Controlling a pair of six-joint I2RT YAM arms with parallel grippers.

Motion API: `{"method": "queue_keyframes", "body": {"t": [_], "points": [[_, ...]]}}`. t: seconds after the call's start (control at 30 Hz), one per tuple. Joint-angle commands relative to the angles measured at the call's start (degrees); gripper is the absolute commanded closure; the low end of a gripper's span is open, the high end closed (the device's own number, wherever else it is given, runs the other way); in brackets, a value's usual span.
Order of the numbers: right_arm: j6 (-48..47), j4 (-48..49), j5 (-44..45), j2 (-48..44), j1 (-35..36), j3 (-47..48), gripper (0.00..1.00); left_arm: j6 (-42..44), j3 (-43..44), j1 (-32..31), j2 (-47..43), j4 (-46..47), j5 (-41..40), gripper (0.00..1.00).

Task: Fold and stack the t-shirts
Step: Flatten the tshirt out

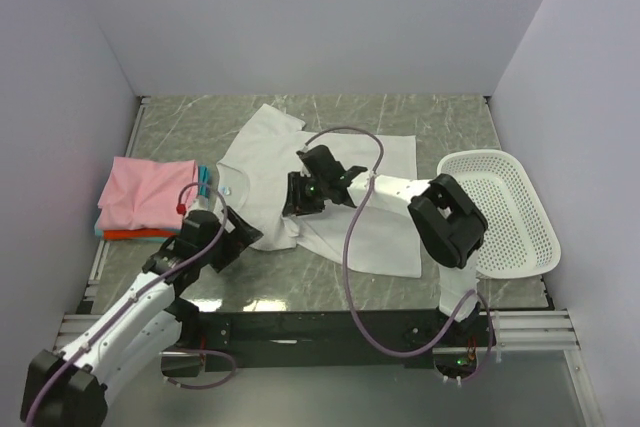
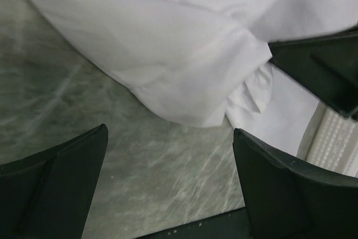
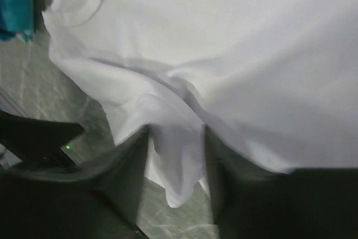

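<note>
Straddling a bunched hem of the white t-shirt (image 3: 251,54) with right gripper (image 3: 175,132) half-parted; left gripper (image 2: 170,132) spread wide, bare tabletop (image 2: 56,93) beneath, shirt edge just ahead.

Overhead view; both wrist views close on white t-shirt (image 1: 385,232)

White arm links (image 1: 125,322), black joints (image 1: 447,219), purple cables (image 1: 347,247), green light on right wrist (image 1: 313,187)
</note>
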Motion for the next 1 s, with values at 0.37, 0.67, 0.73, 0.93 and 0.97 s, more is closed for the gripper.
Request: {"method": "queue_keyframes", "body": {"t": [0.37, 0.67, 0.73, 0.93, 0.97], "points": [[4.54, -9.80, 30.52, -31.47, -2.30, -16.97, 0.25, -6.11, 5.09, -20.18, 20.32, 12.90, -6.73, 0.05], [7.19, -12.24, 31.75, -47.57, -2.74, -34.56, 0.13, -10.77, 11.07, -22.30, 33.24, 14.76, -12.54, 0.36], [7.27, -12.78, 32.81, -49.95, -3.09, -36.69, 0.12, -12.17, 11.78, -22.74, 35.26, 13.44, -14.56, 0.42], [7.19, -13.22, 33.42, -59.01, -3.71, -41.88, 0.12, -14.02, 12.22, -22.82, 36.94, 12.99, -15.89, 0.75], [7.01, -13.48, 33.60, -60.41, -3.71, -41.88, 0.12, -14.03, 12.04, -22.82, 36.76, 13.17, -15.89, 0.76]]}}
